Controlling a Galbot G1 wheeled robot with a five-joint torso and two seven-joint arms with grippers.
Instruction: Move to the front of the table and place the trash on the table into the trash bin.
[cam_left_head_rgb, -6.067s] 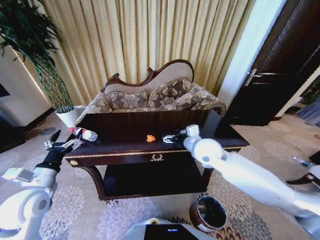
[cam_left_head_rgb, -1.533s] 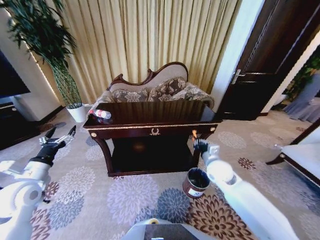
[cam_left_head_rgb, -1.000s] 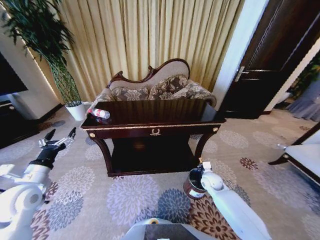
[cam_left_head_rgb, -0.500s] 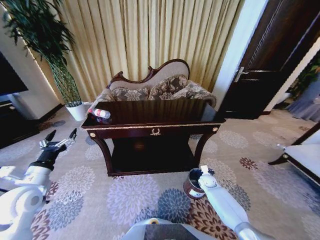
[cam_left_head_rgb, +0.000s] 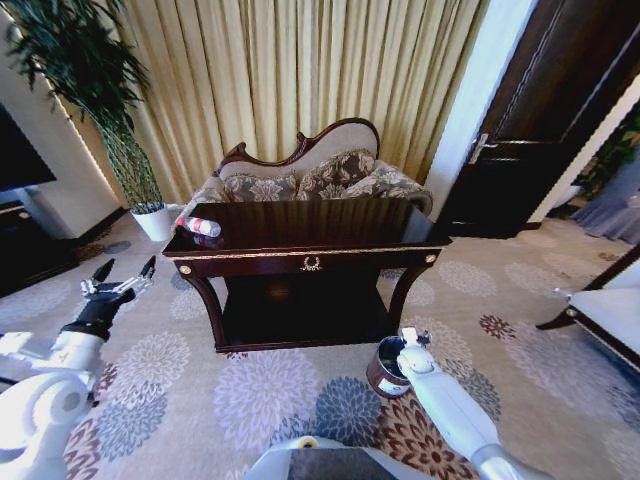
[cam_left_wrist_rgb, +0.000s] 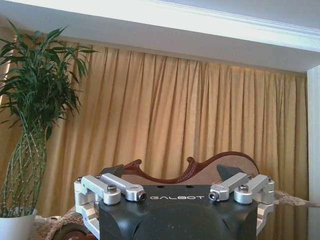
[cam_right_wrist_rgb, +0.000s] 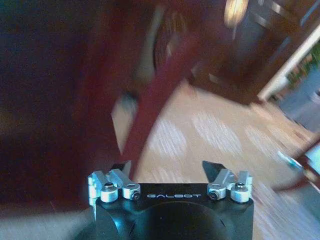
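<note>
1. Trash first: what I can make out is the bottle (cam_left_head_rgb: 201, 227), lying on its side at the far left corner of the table (cam_left_head_rgb: 320, 257), right by the edge. No small scraps visible on the dark top from here, though they could be too tiny to spot.

2. Right gripper (cam_left_head_rgb: 409, 342) is down low, directly over the bin (cam_left_head_rgb: 385, 367), which sits on the carpet just off the table's front right leg. In the wrist view the fingers (cam_right_wrist_rgb: 121, 167) are spread with nothing between them, so my read is this is the drop-off step for one piece.

3. Left gripper (cam_left_head_rgb: 117, 281) hangs out to the left of the table, well apart from it, fingers (cam_left_head_rgb: 103, 270) splayed and empty.

4. The next move probably calls for getting the bottle. It's on the left, so the left arm looks like the natural pick, and it's so close to the edge that a sloppy approach could roll it off.

5. Room-wise: open carpet in front and on both sides. Sofa (cam_left_head_rgb: 305, 183) is tight behind the table, and a plant pot (cam_left_head_rgb: 153, 224) stands near the bottle's corner.
</note>
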